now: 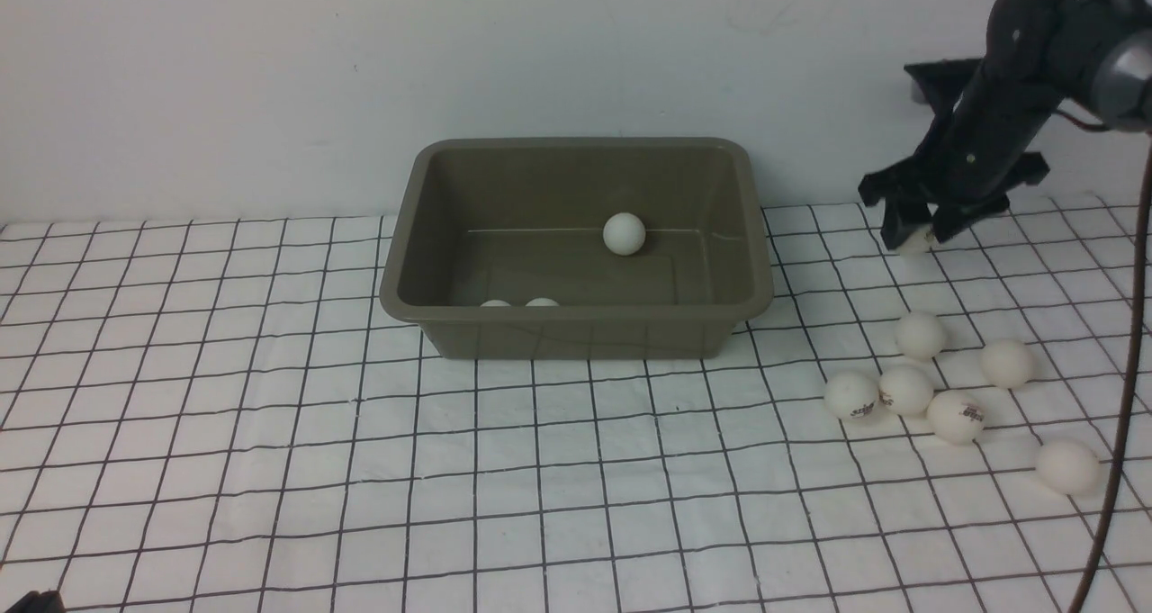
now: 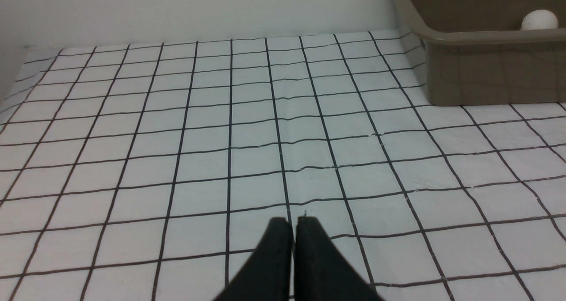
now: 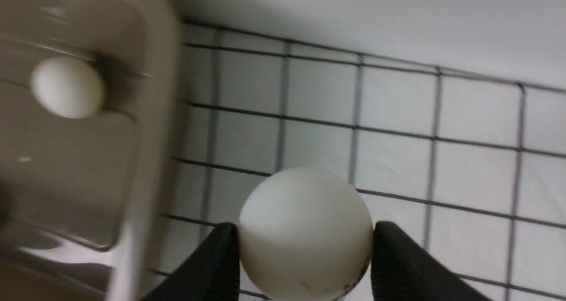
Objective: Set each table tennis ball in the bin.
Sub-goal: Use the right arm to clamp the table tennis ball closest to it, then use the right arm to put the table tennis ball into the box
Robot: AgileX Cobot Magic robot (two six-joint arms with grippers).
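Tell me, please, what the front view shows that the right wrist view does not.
Only the front view shows six loose balls on the cloth and two balls against the near wall of the bin. Only the right wrist view clearly shows the black fingers pressing both sides of the held ball. Both show the bin, one ball near its far wall, and the right gripper.

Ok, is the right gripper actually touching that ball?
Touching. The right wrist view shows the right gripper with both fingers pressed against opposite sides of the ball, with no gap.
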